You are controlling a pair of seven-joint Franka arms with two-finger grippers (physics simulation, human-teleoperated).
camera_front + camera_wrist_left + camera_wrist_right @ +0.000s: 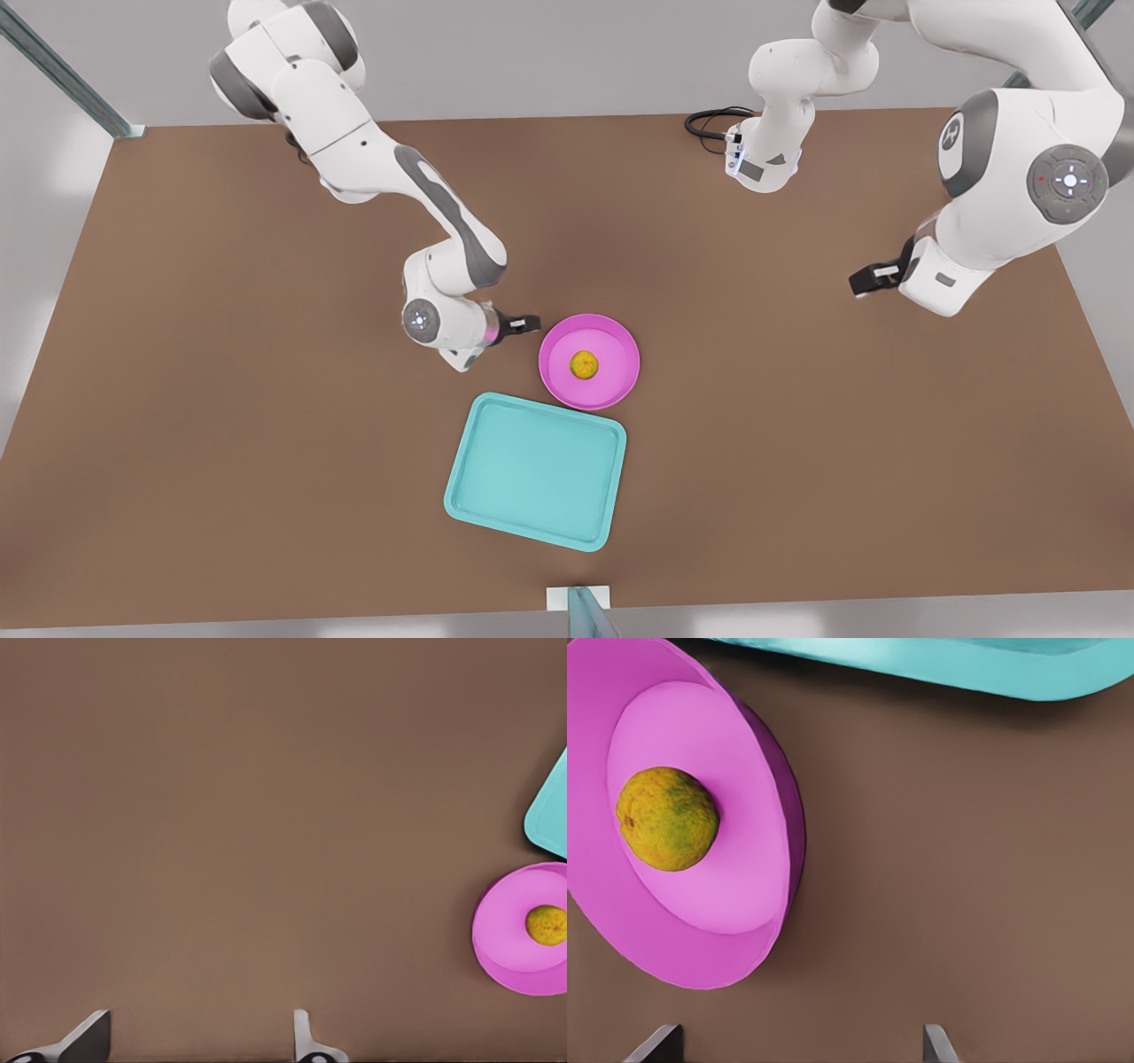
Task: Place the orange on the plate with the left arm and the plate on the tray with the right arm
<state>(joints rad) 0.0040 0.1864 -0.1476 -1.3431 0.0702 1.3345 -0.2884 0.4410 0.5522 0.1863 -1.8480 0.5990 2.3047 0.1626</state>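
Orange (583,364) centred on plate (611,390), rim beside tray (496,461); both tools spread, empty

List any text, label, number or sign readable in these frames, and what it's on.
No readable words or numbers on the orange, plate or tray.
Round emblem on the left arm: too small to read.
Right tool, open beside the plate, and left tool, open far off: no markings.

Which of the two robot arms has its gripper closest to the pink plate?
The right gripper, on the front view's left: it sits open just beside the plate holding the orange. The left gripper waits far off.
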